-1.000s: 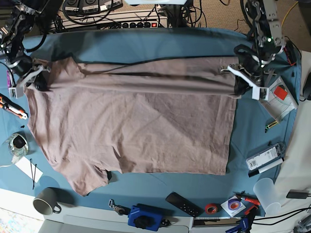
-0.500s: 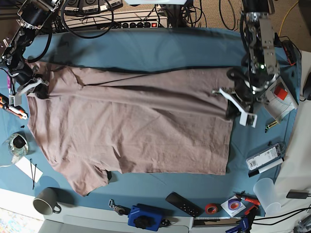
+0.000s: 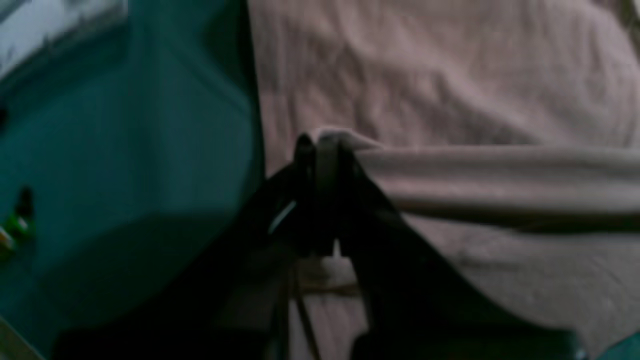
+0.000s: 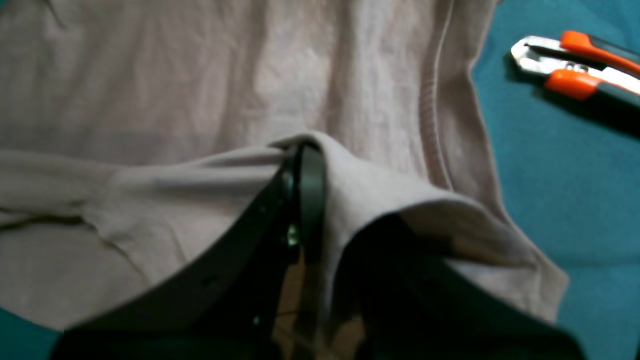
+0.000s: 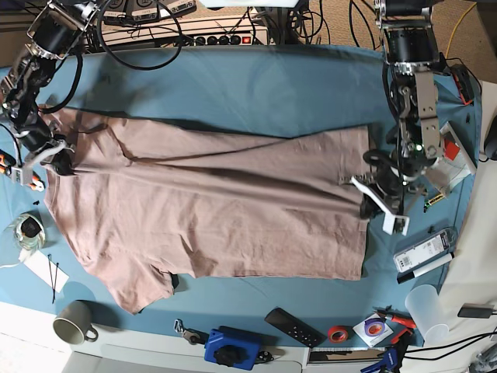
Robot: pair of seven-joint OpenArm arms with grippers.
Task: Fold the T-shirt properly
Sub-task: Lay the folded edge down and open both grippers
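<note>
Both grippers have carried the folded edge further down over the T-shirt. Left gripper and right gripper each clamp that edge. Beneath the T-shirt lies the blue table cover; a grey mug stands below its sleeve.

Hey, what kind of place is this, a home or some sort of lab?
Most likely a robotics lab bench: a power strip with tangled cables at the back, and a utility knife and tape roll around the T-shirt.
</note>
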